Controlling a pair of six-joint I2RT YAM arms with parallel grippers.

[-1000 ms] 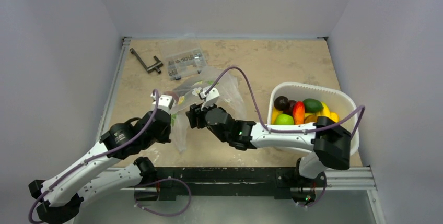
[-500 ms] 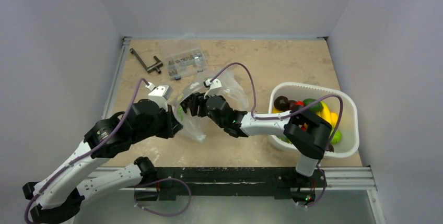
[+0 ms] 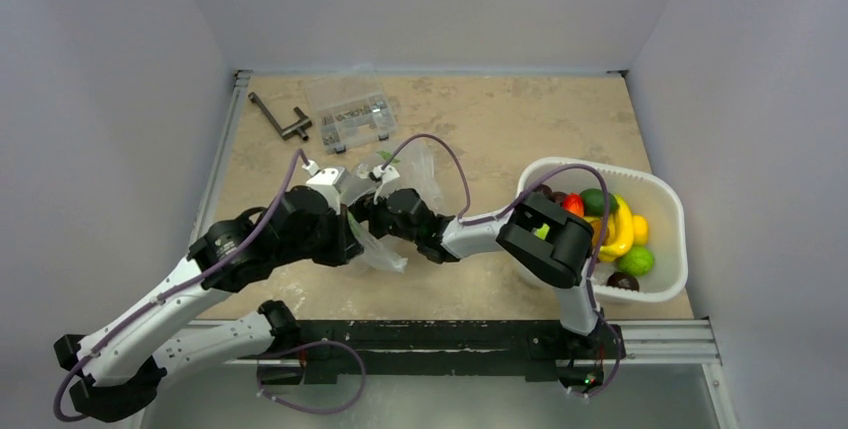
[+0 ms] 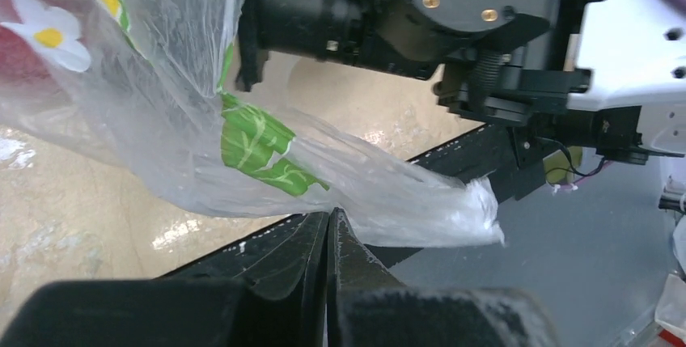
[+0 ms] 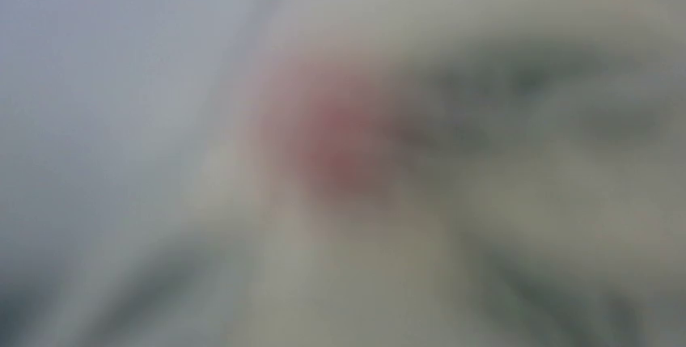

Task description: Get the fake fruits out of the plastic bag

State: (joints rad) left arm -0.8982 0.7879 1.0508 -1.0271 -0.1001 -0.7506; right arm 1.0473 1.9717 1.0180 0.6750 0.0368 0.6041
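Observation:
The plastic bag (image 3: 388, 249), clear film with green leaves and white flowers, hangs between my two grippers at the table's middle left. My left gripper (image 3: 350, 236) is shut on the bag's film; in the left wrist view its jaws (image 4: 329, 217) meet at the bag (image 4: 243, 145). A red shape (image 4: 24, 48) shows through the film at the top left. My right gripper (image 3: 368, 211) is pushed into the bag's mouth and its fingers are hidden. The right wrist view is fully blurred, with only a reddish blob (image 5: 336, 133).
A white basket (image 3: 600, 171) at the right holds a red piece (image 3: 573, 205), a banana (image 3: 612, 231), a green apple (image 3: 637, 261) and dark fruits. A clear compartment box (image 3: 352, 117) and a dark metal tool (image 3: 280, 119) lie at the back left.
My right gripper has pushed left into the bag and its elbow has swung left across the basket. My left arm has moved right and up with the bag, which is now bunched between the grippers.

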